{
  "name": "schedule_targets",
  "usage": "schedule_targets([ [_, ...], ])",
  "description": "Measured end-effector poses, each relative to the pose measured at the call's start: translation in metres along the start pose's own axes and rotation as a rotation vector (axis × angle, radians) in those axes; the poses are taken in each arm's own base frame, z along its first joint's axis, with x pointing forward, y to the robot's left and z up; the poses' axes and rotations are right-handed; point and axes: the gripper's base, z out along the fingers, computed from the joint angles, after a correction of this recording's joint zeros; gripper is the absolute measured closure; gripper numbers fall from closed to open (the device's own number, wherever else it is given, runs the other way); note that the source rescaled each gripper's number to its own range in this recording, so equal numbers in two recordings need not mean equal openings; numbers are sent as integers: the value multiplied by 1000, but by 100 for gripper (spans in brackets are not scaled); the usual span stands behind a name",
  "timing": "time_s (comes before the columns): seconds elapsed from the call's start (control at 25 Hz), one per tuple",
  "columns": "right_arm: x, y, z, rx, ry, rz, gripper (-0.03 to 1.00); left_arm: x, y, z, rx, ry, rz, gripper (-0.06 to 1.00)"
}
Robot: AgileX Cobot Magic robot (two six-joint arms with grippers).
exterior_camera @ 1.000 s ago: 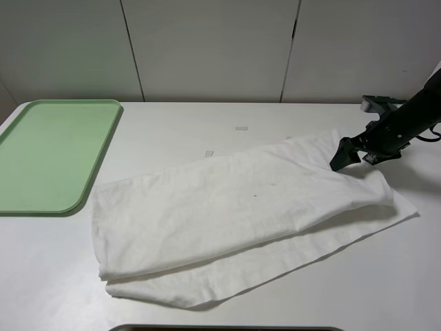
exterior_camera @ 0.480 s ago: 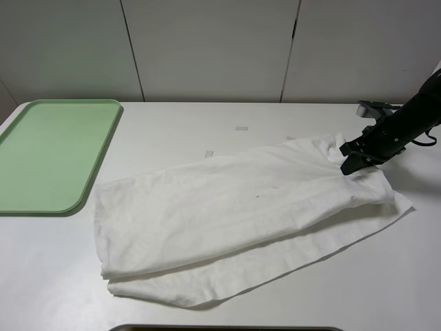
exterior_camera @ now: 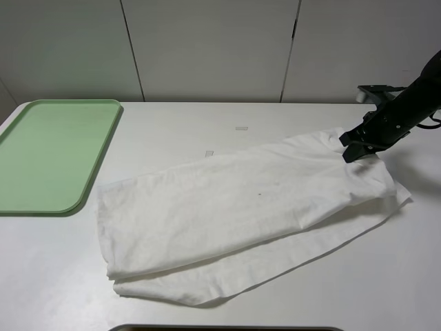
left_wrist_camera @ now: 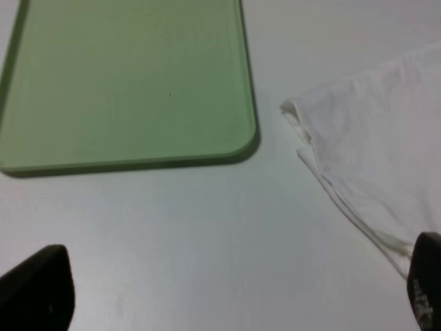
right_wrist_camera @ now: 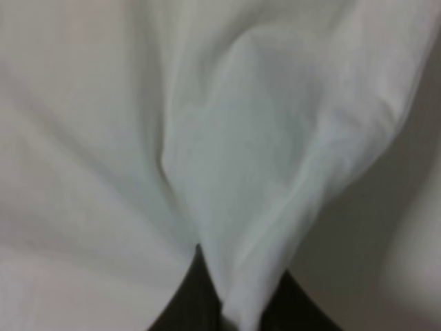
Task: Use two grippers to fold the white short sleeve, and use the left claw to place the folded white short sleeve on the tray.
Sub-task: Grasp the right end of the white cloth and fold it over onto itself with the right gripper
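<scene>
White tabletop (exterior_camera: 172, 124) w/ green tray (exterior_camera: 48, 152), pale panelled wall (exterior_camera: 207, 48) behind

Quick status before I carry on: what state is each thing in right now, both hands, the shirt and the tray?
Off-white cloth T-shirt: folded over once, wrinkled, lying on the white table, one end gathered in a grip.
Light green plastic rectangular tray: flat on the table, nothing on it, away from the T-shirt.
Right black hand: shut on that end of the T-shirt.
Left black hand: open, holding nothing.
</scene>
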Motion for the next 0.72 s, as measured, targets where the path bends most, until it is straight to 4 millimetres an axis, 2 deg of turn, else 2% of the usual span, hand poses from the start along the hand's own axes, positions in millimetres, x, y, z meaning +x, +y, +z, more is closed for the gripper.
schedule_targets([
  [0.24, -2, 5, -5, 28, 21, -16, 91, 0, 0, 0, 0, 0, 0, -2],
  [0.36, -4, 11, -19, 90, 38, -6, 91, 0, 0, 0, 0, 0, 1, -2],
  [0.4, -6, 13, -30, 131, 35, 0, 91, 0, 0, 0, 0, 0, 1, -2],
  [0.44, -6, 13, -30, 131, 35, 0, 91, 0, 0, 0, 0, 0, 1, -2],
  [0.48, -9, 17, -42, 169, 22, -13, 91, 0, 0, 0, 0, 0, 1, -2],
  [0.6, -14, 26, -60, 233, -4, -6, 91, 0, 0, 0, 0, 0, 1, -2],
  [0.72, -20, 43, -66, 268, -13, -27, 91, 0, 0, 0, 0, 0, 1, -2],
])
